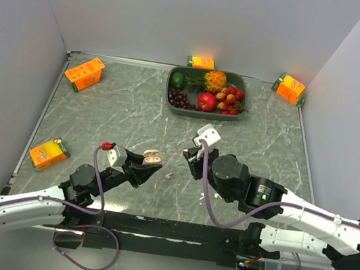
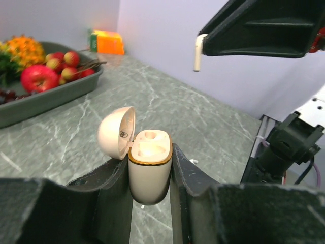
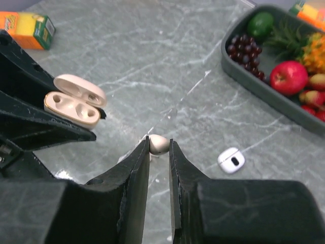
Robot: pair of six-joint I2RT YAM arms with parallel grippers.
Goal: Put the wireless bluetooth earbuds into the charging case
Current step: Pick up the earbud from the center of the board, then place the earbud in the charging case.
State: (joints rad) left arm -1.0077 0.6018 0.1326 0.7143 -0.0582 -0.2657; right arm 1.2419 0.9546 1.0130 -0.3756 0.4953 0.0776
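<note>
**Item 1: left gripper**. Clamped on the charging case, one finger pressed to each side. I see the case upright and held above the table. Its lid is swung open and back, and both sockets face up.

**Item 2: right gripper**. Pinched together on the held earbud, whose rounded head shows between the fingertips. In the left wrist view the stem pokes down from the finger's tip.

**Position of the held earbud against the case.** The two are apart and not touching. From above, the earbud sits to the right of the case with a gap of bare table between the two grippers. In the left wrist view it hangs higher than the open mouth and off to the right.

**Item 3: loose earbud**. It lies on the table near the right gripper's fingers, and nothing touches it.

**Item 4: fruit tray**. It sits by the table's far edge, well apart from both grippers.
</note>
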